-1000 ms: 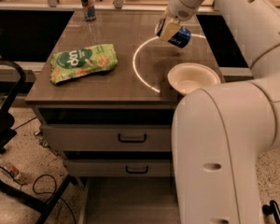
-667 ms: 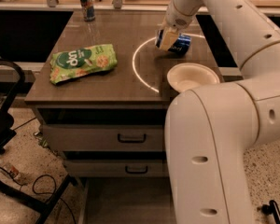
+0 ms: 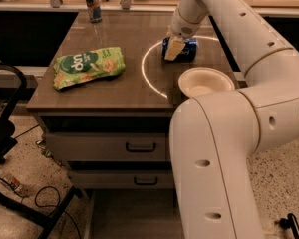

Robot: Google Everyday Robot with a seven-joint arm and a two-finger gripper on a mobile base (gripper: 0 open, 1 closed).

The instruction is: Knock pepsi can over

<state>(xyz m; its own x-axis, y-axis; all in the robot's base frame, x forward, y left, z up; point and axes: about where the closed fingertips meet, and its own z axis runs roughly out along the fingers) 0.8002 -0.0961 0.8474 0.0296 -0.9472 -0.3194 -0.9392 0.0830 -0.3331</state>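
**Gripper down at the pepsi can, inside the light ring**

From my station I see the gripper low over the far right part of the table, its tan tip against the front of the pepsi can. It is partly open. The can looks to lie on its side, long axis left to right, inside the white ring that glows on the tabletop. The arm reaches it from the right and fills the near right of my view.

The table has a brown wood-grain top. Just nearer than the can sits one white bowl, at the right edge. One green snack bag lies flat on the left, well apart from the can. I count two cans: the pepsi one and a taller, slimmer can upright at the far edge.

Three drawers stack below the top. The floor is speckled stone, with a black cable and a dark frame on the left.
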